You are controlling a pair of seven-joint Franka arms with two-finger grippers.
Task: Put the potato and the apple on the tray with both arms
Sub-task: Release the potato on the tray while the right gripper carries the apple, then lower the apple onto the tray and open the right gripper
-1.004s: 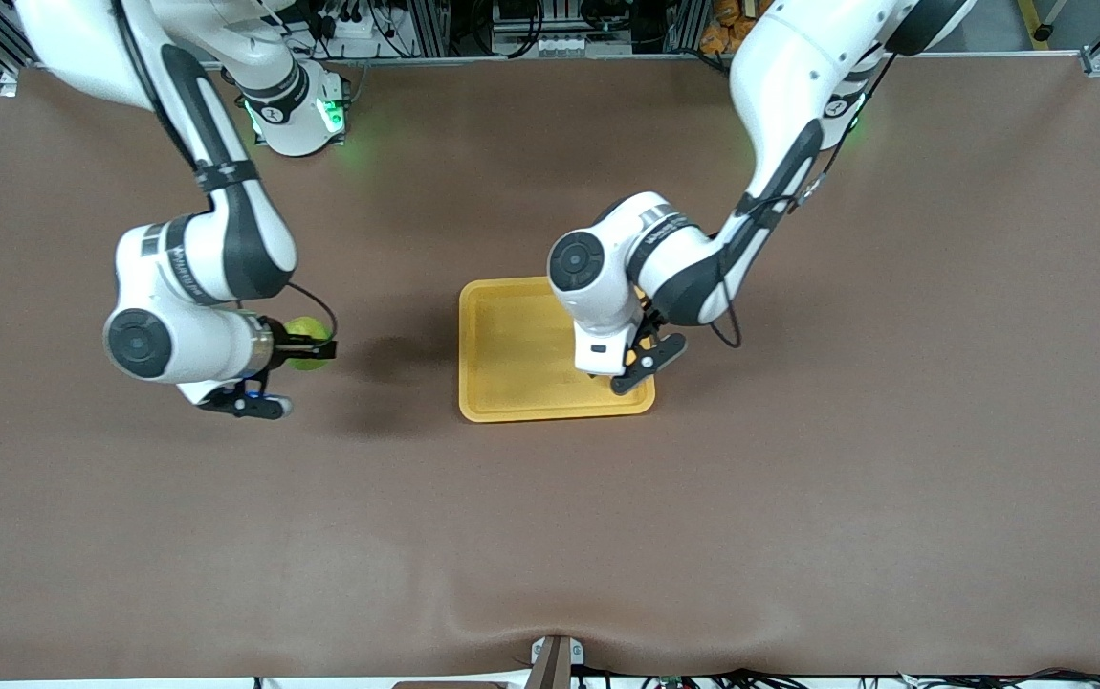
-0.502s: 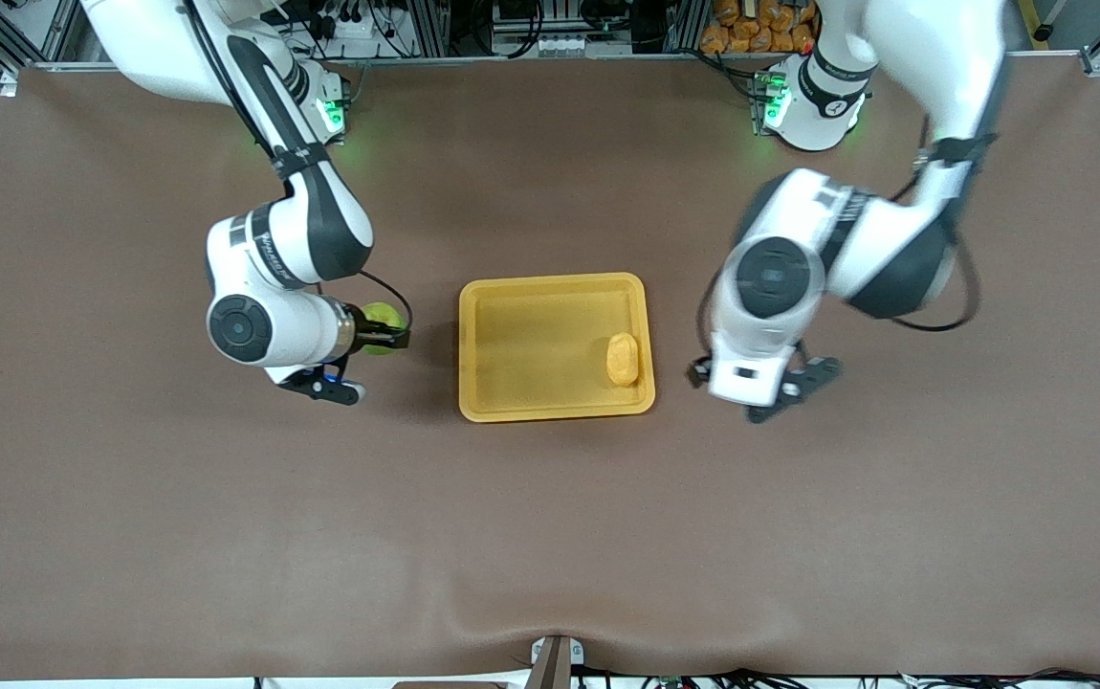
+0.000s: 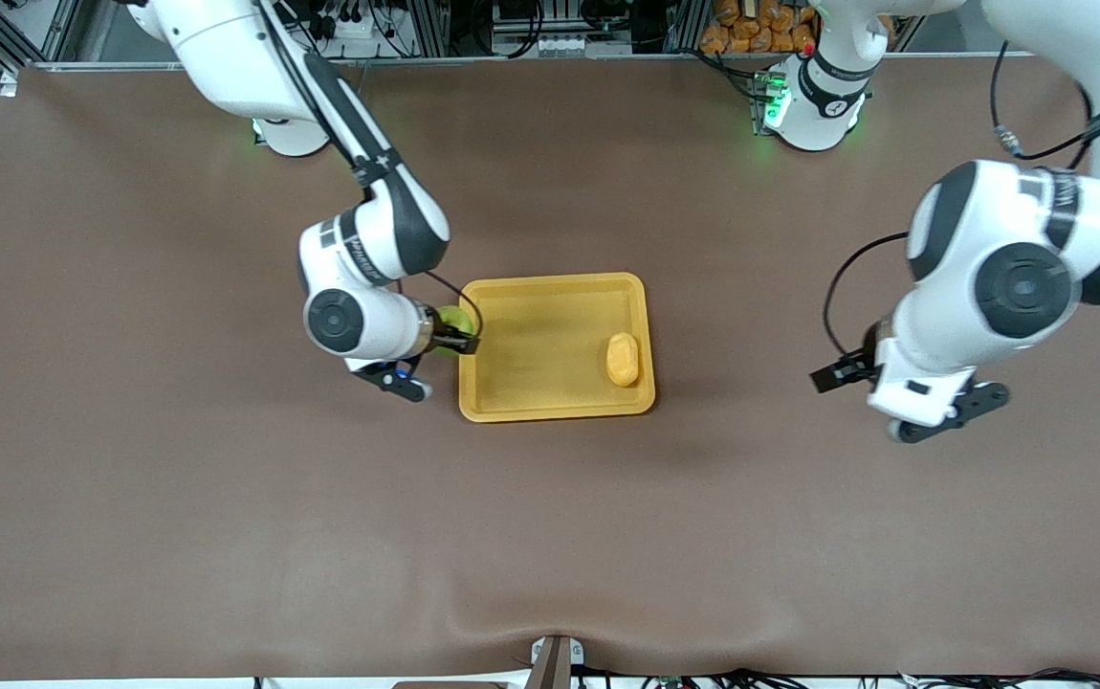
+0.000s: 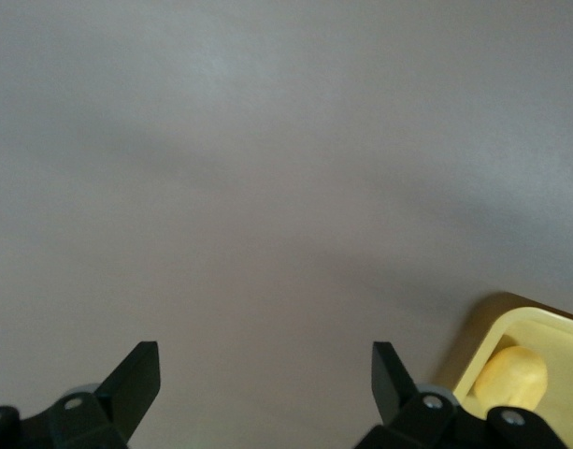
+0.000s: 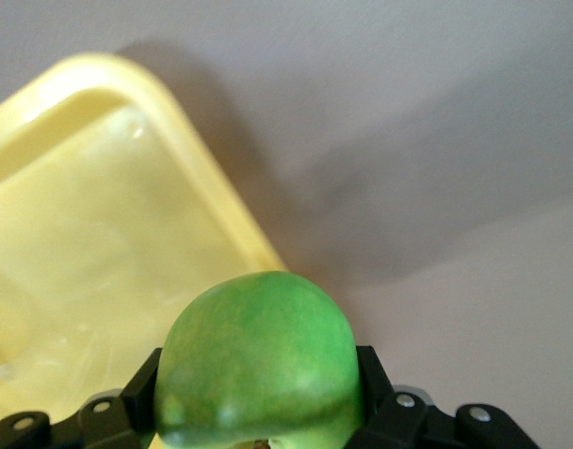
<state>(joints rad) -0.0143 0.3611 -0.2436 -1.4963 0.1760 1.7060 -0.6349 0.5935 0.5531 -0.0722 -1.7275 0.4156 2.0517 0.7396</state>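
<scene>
The yellow-orange tray (image 3: 531, 388) lies mid-table. The potato (image 3: 623, 359) lies in it, near the rim toward the left arm's end. My right gripper (image 3: 455, 333) is shut on the green apple (image 3: 451, 317) and holds it over the tray's rim at the right arm's end. The right wrist view shows the apple (image 5: 258, 360) between the fingers (image 5: 372, 374), with the tray (image 5: 99, 234) below. My left gripper (image 3: 842, 375) is open and empty over bare table toward the left arm's end. In the left wrist view the gripper (image 4: 265, 374) is open, with the tray's corner (image 4: 482, 341) and the potato (image 4: 512, 374) at the edge.
A brown mat (image 3: 550, 536) covers the table. Orange packets (image 3: 741, 21) and cables lie past the table's edge by the arm bases.
The left arm left the potato in the tray and swung away toward its end of the table. The right arm carried the apple across to the tray's rim.
</scene>
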